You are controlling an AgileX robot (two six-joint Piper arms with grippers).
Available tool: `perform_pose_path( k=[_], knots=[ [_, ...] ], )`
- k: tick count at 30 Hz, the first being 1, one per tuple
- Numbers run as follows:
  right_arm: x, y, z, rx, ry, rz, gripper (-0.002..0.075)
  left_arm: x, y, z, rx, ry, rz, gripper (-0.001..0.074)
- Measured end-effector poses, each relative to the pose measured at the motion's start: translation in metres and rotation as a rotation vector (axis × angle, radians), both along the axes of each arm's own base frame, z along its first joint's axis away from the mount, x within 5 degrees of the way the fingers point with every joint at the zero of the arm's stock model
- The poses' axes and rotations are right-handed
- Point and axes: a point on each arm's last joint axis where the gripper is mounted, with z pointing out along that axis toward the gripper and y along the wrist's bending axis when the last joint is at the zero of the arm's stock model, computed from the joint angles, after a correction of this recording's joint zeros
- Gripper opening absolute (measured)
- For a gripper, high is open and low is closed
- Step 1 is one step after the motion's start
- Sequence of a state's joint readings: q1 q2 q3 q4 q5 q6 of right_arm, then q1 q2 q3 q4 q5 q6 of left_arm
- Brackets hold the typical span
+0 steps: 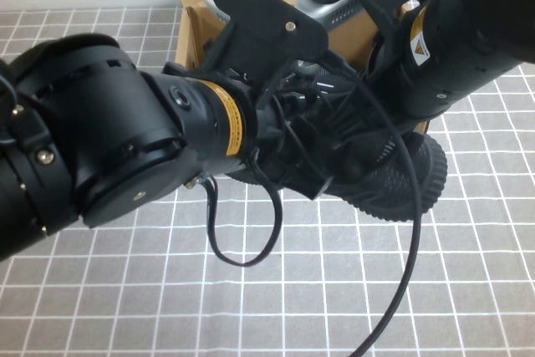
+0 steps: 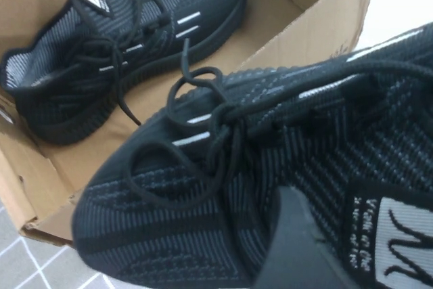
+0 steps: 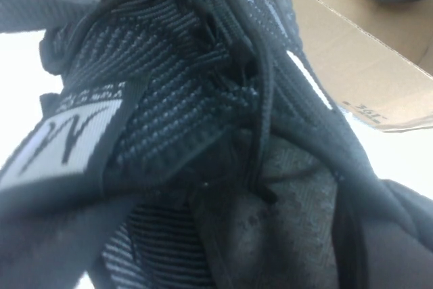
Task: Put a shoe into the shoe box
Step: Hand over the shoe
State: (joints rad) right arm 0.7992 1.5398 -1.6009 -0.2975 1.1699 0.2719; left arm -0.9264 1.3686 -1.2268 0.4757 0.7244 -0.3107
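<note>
The shoe (image 1: 399, 180), a black knit sneaker, hangs tilted just in front of the shoe box (image 1: 191, 29), with its ridged sole turned to the right. Both arms meet over it. My right gripper (image 1: 368, 114) comes down from the upper right and is shut on the shoe's collar; in the right wrist view the tongue label (image 3: 64, 141) and the insole (image 3: 291, 191) fill the picture. My left gripper (image 1: 322, 144) is open around the laced upper, one finger (image 2: 298, 248) lying beside the white label (image 2: 406, 241).
A second black sneaker (image 2: 122, 45) lies inside the brown cardboard box (image 2: 318, 25). The box corner with small dark print (image 3: 362, 107) is close behind the held shoe. A black cable (image 1: 251, 248) loops over the grey grid tablecloth (image 1: 125, 290).
</note>
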Motion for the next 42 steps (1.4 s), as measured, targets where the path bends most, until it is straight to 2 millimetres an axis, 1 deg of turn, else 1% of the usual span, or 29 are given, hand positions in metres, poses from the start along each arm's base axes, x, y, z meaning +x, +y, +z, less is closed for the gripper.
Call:
perform_pose_path(
  k=[3, 11, 15, 17, 19, 22, 28, 30, 31, 33, 35, 38, 40, 42],
  knots=[
    [-0.0001, 0.0001, 0.0000, 0.003, 0.002, -0.001, -0.0007, 0.0006, 0.0004, 0.0004, 0.006, -0.010, 0.002, 0.0346],
    [-0.0010, 0.0011, -0.0004, 0.013, 0.013, 0.001, -0.0007, 0.0006, -0.0009, 0.0013, -0.011, -0.014, -0.005, 0.0224],
    [-0.0011, 0.0012, -0.0004, 0.015, 0.015, 0.002, -0.0007, 0.0007, -0.0012, 0.0015, -0.014, -0.016, -0.007, 0.0130],
    [-0.0011, 0.0012, -0.0004, 0.015, 0.015, 0.002, -0.0007, 0.0007, -0.0012, 0.0015, -0.014, -0.016, -0.007, 0.0062],
    [-0.0012, 0.0014, -0.0003, 0.018, 0.015, 0.002, -0.0007, 0.0006, -0.0010, 0.0012, -0.012, -0.013, -0.005, 0.0028],
    [-0.0013, 0.0016, -0.0004, 0.019, 0.016, 0.003, -0.0007, 0.0005, -0.0006, 0.0009, -0.009, -0.009, -0.002, 0.0008],
    [-0.0020, 0.0009, -0.0010, 0.003, 0.022, 0.015, -0.0003, 0.0002, -0.0007, 0.0006, -0.017, 0.000, 0.005, 0.0001],
    [-0.0025, 0.0003, -0.0014, -0.010, 0.026, 0.024, 0.0017, 0.0001, -0.0008, 0.0005, -0.027, 0.007, 0.013, 0.0001],
    [-0.0028, 0.0004, -0.0014, -0.011, 0.030, 0.027, 0.0041, 0.0003, -0.0012, -0.0001, -0.032, 0.012, 0.018, 0.0001],
    [-0.0029, 0.0003, -0.0015, -0.012, 0.031, 0.027, 0.0105, 0.0002, -0.0011, -0.0003, -0.038, 0.019, 0.025, 0.0000],
    [-0.0030, 0.0002, -0.0011, -0.012, 0.031, 0.026, 0.0192, 0.0001, -0.0011, -0.0011, -0.039, 0.028, 0.031, 0.0000],
    [-0.0032, -0.0001, -0.0013, -0.016, 0.034, 0.027, 0.0284, -0.0001, -0.0006, -0.0017, -0.033, 0.034, 0.036, 0.0000],
    [-0.0034, -0.0003, -0.0015, -0.019, 0.037, 0.026, 0.0307, -0.0002, -0.0005, -0.0019, -0.033, 0.037, 0.037, 0.0000],
    [-0.0037, -0.0007, -0.0005, -0.020, 0.039, 0.024, 0.0313, -0.0003, -0.0006, -0.0019, -0.035, 0.039, 0.037, 0.0000]
  ],
)
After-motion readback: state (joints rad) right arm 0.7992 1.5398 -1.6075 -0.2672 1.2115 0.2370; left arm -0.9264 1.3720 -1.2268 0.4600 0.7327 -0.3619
